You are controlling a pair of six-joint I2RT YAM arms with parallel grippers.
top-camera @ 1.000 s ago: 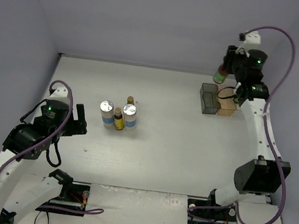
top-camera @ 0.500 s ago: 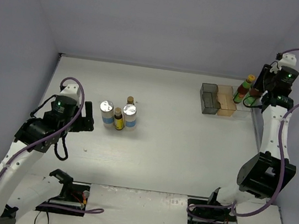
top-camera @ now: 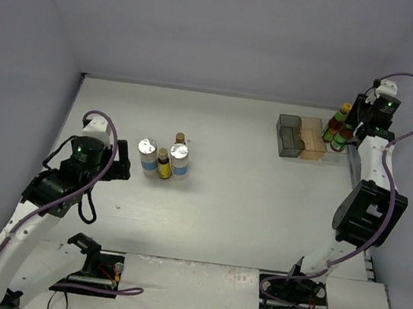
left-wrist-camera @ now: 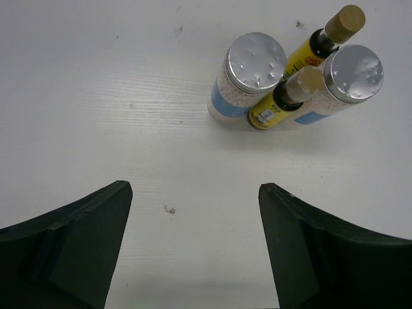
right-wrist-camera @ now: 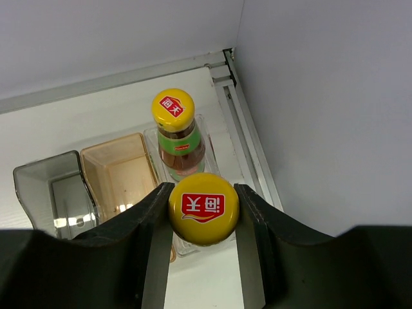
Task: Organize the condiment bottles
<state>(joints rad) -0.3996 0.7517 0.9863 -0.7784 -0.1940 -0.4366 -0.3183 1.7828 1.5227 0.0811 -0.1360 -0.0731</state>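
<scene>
Since a second ago the right arm has swung from high above the tray out to the far right corner and come down; the left arm has edged toward the cluster at mid-desk

Top view: the right claw (top-camera: 348, 130) is clamped on a yellow-capped bottle (top-camera: 337, 138), long axis vertical and cap up, at the clear end compartment (top-camera: 333, 151) of the tray (top-camera: 288, 147). A second yellow-capped bottle (top-camera: 344, 112) stands upright just behind it. The left claw (top-camera: 118, 167) holds nothing, its jaws wide apart, near the left of the cluster. There, two silver-lidded jars (top-camera: 146, 152) and two brown bottles (top-camera: 164, 162) stand upright on the desk (top-camera: 245, 206)

Left wrist view: both jaws are spread wide. One brown bottle sits between the two jars, touching them; the other is behind

Right wrist view: the jaws grip the near cap from both sides. The second bottle stands in the clear compartment. Whether the held one's base rests there I cannot tell. The tan compartment (right-wrist-camera: 122, 174) and grey compartment (right-wrist-camera: 48, 193) show bare floors
</scene>
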